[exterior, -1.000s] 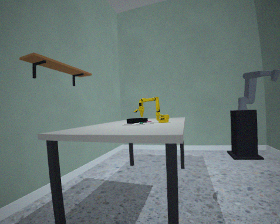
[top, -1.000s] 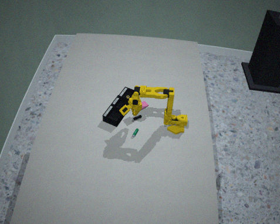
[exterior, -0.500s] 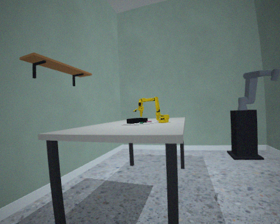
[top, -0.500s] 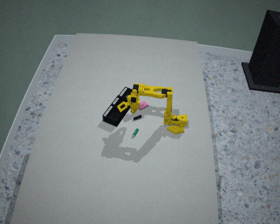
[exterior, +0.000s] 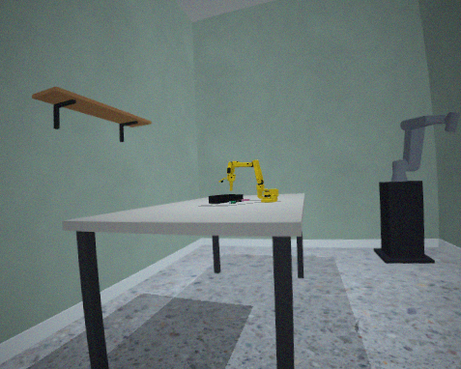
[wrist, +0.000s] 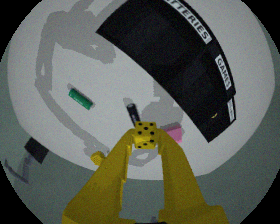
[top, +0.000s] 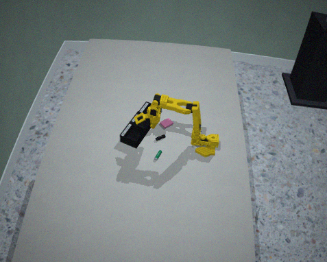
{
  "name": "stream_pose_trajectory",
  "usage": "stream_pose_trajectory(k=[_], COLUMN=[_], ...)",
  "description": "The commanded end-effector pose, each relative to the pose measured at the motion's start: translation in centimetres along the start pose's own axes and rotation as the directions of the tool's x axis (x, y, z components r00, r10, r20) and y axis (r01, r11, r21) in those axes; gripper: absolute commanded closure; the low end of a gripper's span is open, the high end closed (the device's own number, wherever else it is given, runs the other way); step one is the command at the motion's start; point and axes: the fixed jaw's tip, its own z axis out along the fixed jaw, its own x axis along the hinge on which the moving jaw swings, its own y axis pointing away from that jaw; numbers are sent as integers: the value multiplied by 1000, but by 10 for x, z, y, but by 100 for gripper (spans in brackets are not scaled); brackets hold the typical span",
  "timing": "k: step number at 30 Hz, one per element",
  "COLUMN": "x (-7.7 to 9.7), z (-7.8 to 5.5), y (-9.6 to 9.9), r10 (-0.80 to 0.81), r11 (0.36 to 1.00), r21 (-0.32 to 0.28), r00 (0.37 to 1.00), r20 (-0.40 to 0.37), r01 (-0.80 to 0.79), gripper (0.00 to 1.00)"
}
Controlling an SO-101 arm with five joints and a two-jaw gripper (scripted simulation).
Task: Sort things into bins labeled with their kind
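My gripper (top: 153, 126) (exterior: 231, 188) (wrist: 145, 142) is shut on a yellow die with black dots (wrist: 146, 129), held above the table beside the bins' near side. Three joined black bins (top: 134, 138) (exterior: 221, 198) (wrist: 151, 42) stand in a row. One label reads "GAMES" (wrist: 223, 72), another ends in "TTERIES" (wrist: 196, 24); the third label (wrist: 231, 109) is unreadable. A small yellow thing (wrist: 214, 115) shows in the end bin. A black cylinder (top: 160, 137) (wrist: 132, 112), a green cylinder (top: 158, 154) (wrist: 81, 99) and a pink block (top: 166, 123) (wrist: 175, 133) lie on the table.
The arm's yellow base (top: 208, 140) (exterior: 269, 195) stands on the table (top: 143, 212) (exterior: 187, 217), to the right of the loose things. A dark pedestal (top: 309, 65) (exterior: 402, 217) with a grey arm stands off the table. A wooden shelf (exterior: 96, 107) is on the wall.
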Motion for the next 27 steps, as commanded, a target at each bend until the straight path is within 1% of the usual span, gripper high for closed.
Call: stream_pose_trajectory(k=[1,11,16,23,27], x=[-4,-6,-10,-16,-18], z=[-7,-7,-7,-6,-6], y=[-5,-9,-17,-31,-36], r10=[25,62,140,263,299], r11=[1000,998,989,963,952], r21=[17,21,28,34,35], r00=[999,997,988,960,948], r20=[35,44,64,98,109], r01=[-25,-63,-142,-268,-304], gripper=[100,100,100,100,100])
